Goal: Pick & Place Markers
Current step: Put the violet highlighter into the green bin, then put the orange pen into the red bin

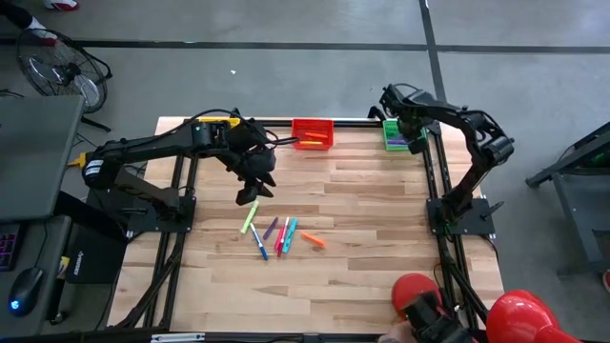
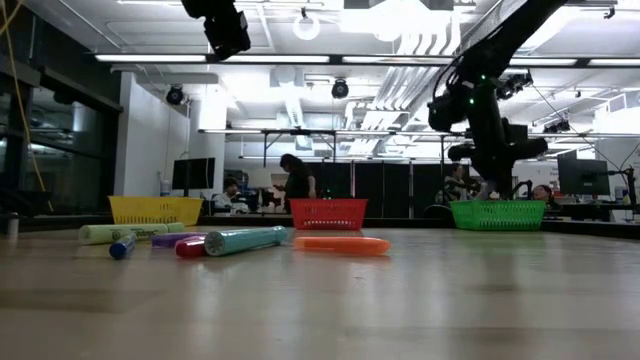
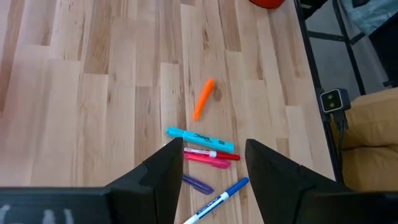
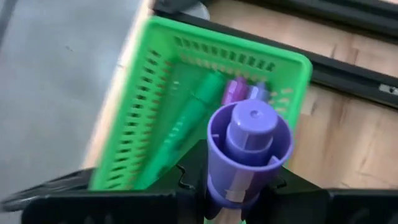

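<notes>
Several markers lie loose on the wooden table (image 1: 381, 210): an orange one (image 3: 203, 98), a teal one (image 3: 199, 140), a pink-red one (image 3: 208, 158), a purple one (image 3: 198, 184) and a blue-white one (image 3: 217, 199), with a yellow-green one (image 1: 250, 217) beside them. My left gripper (image 3: 211, 146) hovers open above this cluster (image 1: 276, 233), touching nothing. My right gripper (image 1: 416, 143) is over the green basket (image 4: 186, 112) at the far right, shut on a purple marker (image 4: 249, 146). A green marker (image 4: 186, 124) and a purple marker (image 4: 235, 90) lie inside that basket. My right gripper pinches the purple marker's barrel (image 4: 233, 193) between its two fingers (image 4: 193, 177), just below the marker's wide end. The gripper points steeply down. The marker hangs down into the green basket, its wide round end (image 4: 252, 124) turned back toward the wrist.
A red basket (image 1: 312, 133) stands at the far middle with an orange marker in it, and a yellow basket (image 2: 155, 209) at the far left, partly under my left arm. Black frame rails (image 1: 438, 191) run along the table's sides. Red objects (image 1: 519, 314) sit at the near right corner.
</notes>
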### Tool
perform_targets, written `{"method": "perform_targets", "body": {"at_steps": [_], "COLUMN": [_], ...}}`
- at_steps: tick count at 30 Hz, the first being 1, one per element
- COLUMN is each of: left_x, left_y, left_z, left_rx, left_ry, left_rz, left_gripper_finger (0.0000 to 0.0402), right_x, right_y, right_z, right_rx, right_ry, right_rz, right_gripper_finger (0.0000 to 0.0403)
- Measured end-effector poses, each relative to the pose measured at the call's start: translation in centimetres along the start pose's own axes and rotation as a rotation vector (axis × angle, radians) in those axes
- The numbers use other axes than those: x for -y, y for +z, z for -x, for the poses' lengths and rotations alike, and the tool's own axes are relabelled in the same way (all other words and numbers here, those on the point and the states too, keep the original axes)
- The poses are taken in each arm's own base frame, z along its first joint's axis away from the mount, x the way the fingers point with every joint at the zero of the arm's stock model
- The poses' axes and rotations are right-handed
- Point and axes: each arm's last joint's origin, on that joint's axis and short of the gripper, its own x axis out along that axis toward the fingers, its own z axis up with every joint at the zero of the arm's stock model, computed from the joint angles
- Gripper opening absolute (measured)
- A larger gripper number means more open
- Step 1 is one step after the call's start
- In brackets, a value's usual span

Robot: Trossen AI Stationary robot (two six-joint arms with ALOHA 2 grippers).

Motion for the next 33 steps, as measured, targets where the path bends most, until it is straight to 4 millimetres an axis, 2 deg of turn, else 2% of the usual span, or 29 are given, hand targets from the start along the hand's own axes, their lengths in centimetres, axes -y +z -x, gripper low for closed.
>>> {"method": "perform_targets", "body": {"at_steps": [3,7,19,25,33], "left_x": [0.0,0.0,0.0,0.0,0.0], "left_y": [0.0,0.0,0.0,0.0,0.0], "left_z": [0.0,0.0,0.0,0.0,0.0], "left_rx": [0.000,0.000,0.000,0.000,-0.001], "left_ry": [0.000,-0.001,-0.002,-0.002,-0.002], "left_rz": [0.000,-0.001,-0.001,0.000,-0.002], "left_gripper_finger": [0.0170,0.0170,0.0170,0.0170,0.0170], "right_x": [0.4,-0.3,-0.4,-0.5,-0.7], "right_y": [-0.3,0.0,0.3,0.2,0.1], "right_z": [-0.6,-0.5,-0.6,-0.6,-0.6], "right_rx": [0.025,0.028,0.005,0.005,0.003], "right_ry": [0.014,0.085,0.078,0.089,0.108], "right_rz": [-0.011,-0.051,-0.059,-0.031,-0.006], "right_gripper_finger": [0.0060,0.0061,0.0065,0.0084,0.0129]}}
